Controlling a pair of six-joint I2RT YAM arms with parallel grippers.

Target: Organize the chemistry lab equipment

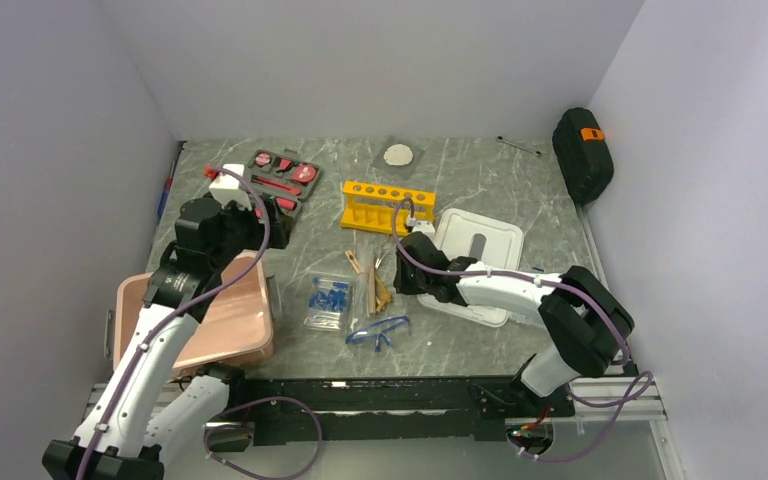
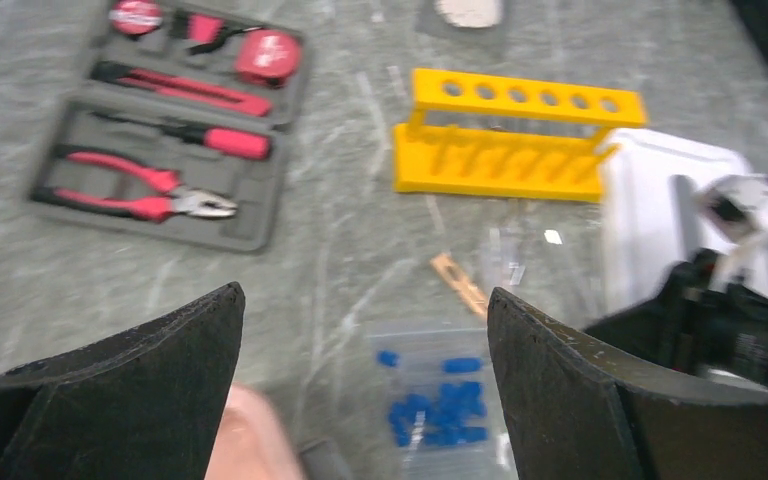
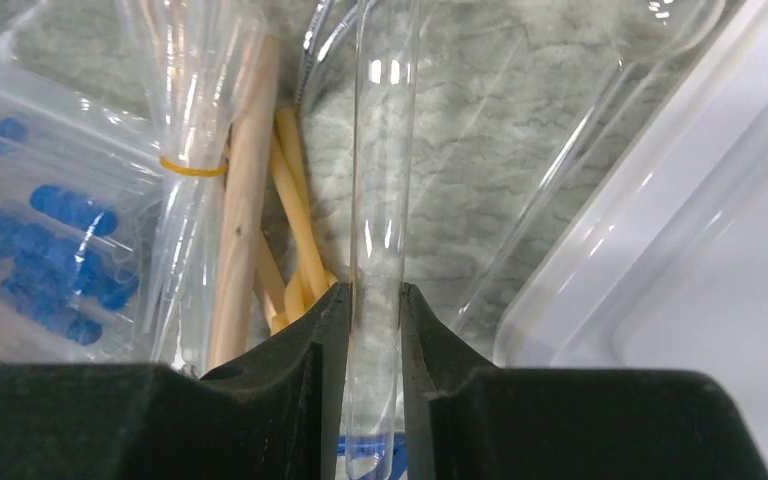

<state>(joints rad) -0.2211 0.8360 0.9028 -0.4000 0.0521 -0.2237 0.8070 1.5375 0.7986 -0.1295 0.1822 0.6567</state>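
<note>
The yellow test-tube rack [image 1: 385, 205] stands at the table's middle back and shows in the left wrist view [image 2: 520, 130]. The bag of blue-capped tubes [image 1: 328, 300], tan wooden clamps [image 1: 375, 285] and blue safety glasses [image 1: 378, 332] lie in front of it. My right gripper [image 1: 400, 272] sits low beside the clamps, shut [image 3: 373, 300] on a clear glass test tube [image 3: 380, 150]. The clamps [image 3: 245, 220] and bag [image 3: 40, 240] lie to its left. My left gripper [image 1: 275, 232] hovers open and empty [image 2: 365, 310] just in front of the tool kit.
A pink tray [image 1: 230, 320] sits at the near left under my left arm. A white tray [image 1: 480, 245] lies right of the rack. The red-and-black tool kit [image 1: 282, 178] is at the back left, a black case [image 1: 582, 152] at the back right. Another glass tube [image 3: 580, 150] lies by the white tray.
</note>
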